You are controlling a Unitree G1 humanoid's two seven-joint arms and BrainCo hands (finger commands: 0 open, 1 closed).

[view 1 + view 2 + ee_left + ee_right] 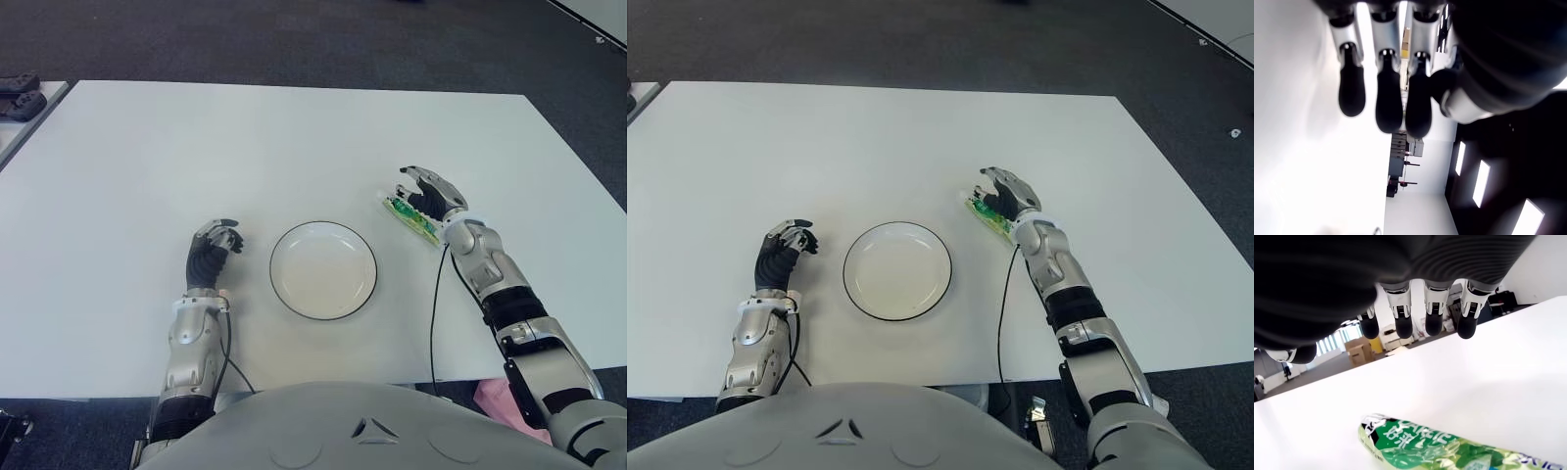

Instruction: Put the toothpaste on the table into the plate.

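I'm looking down at a wide white desk that fills most of the head view, with dark carpet beyond its far edge. Near the front middle of it sits the plate, round and white with a thin dark rim, and I see nothing in it.

On the robot's left, the left robot hand shows just beside the plate, on its left side. Its own wrist view shows the fingers hanging loosely side by side with nothing between them, so I read it as relaxed and holding nothing.

On the robot's right, the right robot hand is over the desk to the right of the plate and a little farther from me, arched above the toothpaste. In the right wrist view its fingertips hang spread above the desk with clear space under them, and the thumb is off to one side; the hand is apart and grips nothing.

The toothpaste is a green and white package lying flat on the desk, angled, near the plate's right rim but apart from it. In the wrist view it lies below the palm, and no finger touches it.

A thin black cable runs along the right forearm toward the desk's front edge.
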